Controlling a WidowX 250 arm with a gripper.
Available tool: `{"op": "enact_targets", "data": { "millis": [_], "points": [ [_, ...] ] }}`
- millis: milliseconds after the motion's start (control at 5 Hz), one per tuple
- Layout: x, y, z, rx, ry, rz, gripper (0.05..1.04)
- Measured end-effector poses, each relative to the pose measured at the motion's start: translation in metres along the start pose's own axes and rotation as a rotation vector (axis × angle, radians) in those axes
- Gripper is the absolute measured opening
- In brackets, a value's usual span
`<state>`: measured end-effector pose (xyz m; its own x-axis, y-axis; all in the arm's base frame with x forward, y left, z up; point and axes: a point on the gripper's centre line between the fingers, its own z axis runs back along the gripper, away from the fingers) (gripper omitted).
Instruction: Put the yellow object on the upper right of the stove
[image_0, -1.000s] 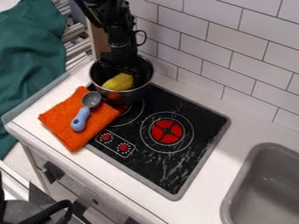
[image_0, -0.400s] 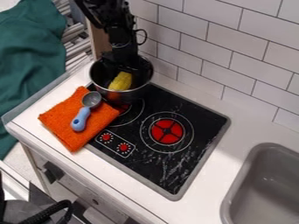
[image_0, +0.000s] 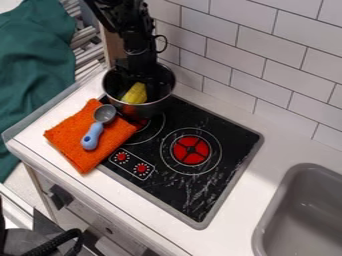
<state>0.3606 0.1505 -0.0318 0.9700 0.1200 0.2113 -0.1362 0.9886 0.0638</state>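
Glossy metal pot (image_0: 148, 108); rough orange cloth (image_0: 87, 140); matt sink (image_0: 270, 222).

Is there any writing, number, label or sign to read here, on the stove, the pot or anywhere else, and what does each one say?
None that I can read.
Stove: small white marks ring the two red dials; too small to make out as numbers or words.
Metal pot: no lettering that I can see.
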Motion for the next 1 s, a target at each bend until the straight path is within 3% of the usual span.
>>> {"op": "enact_targets", "data": {
  "millis": [400, 600, 800, 1000],
  "points": [
    [0.030, -0.012, 0.053, 0.092, -0.127, -0.090, 0.597],
    [0.034, -0.027, 0.082, 0.123, -0.178, -0.123, 0.597],
    [0.027, -0.049, 0.087, 0.128, -0.149, -0.148, 0.597],
    [0.012, -0.071, 0.079, 0.108, -0.100, -0.128, 0.597]
  ]
}}
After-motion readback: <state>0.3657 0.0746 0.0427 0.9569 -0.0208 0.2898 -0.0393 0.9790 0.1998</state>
